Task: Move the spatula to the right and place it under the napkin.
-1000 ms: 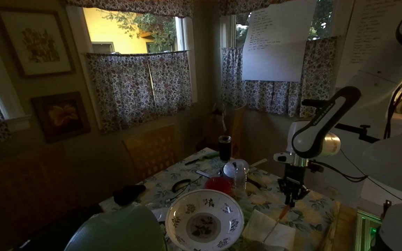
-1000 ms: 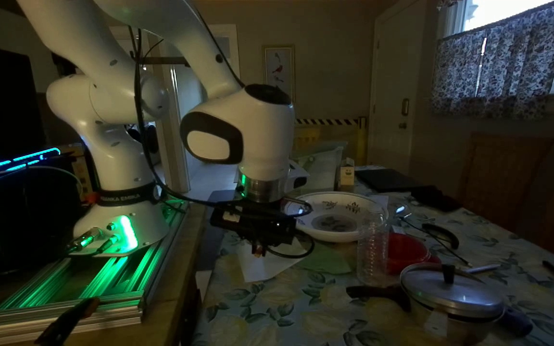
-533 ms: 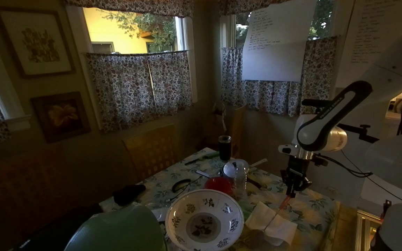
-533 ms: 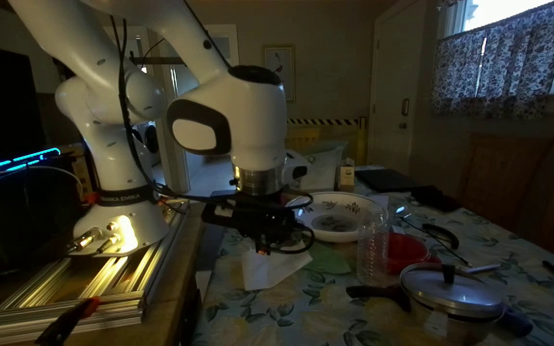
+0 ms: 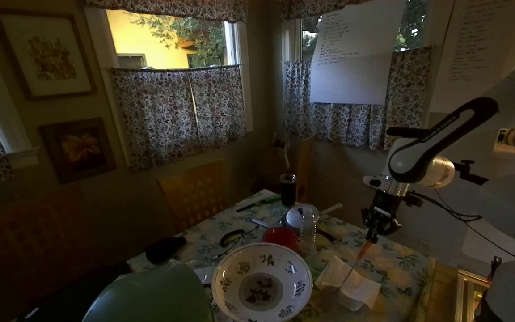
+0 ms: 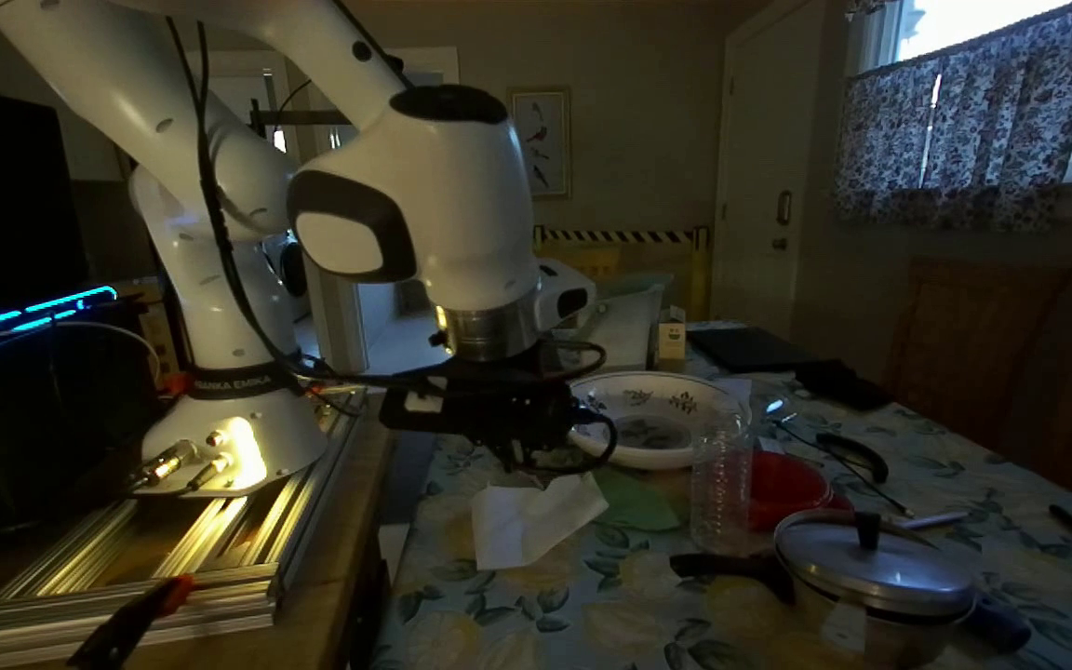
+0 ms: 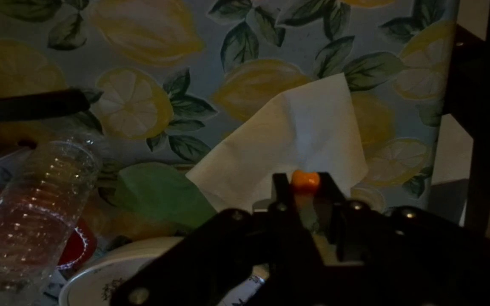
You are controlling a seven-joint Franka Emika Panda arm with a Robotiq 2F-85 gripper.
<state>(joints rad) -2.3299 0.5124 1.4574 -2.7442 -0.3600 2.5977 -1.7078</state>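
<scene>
My gripper (image 5: 370,239) is shut on the orange handle of the spatula (image 5: 363,250). The handle's orange end shows between the fingertips in the wrist view (image 7: 306,182). In an exterior view the spatula's thin shaft slants down from the gripper to the white napkin; its head is dim and hard to make out. The napkin (image 5: 359,290) lies creased and partly raised on the floral tablecloth below the gripper. It also shows in an exterior view (image 6: 536,523) and in the wrist view (image 7: 266,144). The spatula is hidden behind the gripper (image 6: 513,456) in that exterior view.
A large patterned bowl (image 5: 262,251) stands beside the napkin. A green sheet (image 6: 634,502), a clear plastic bottle (image 6: 720,493), a red bowl (image 6: 787,489) and a lidded pot (image 6: 871,568) stand or lie further along the table. The table edge runs near the robot base (image 6: 229,437).
My gripper has risen, carrying the spatula's handle upward. The napkin, flatter one second ago, has shifted slightly and become creased and bent. The base light has turned from green to yellowish.
</scene>
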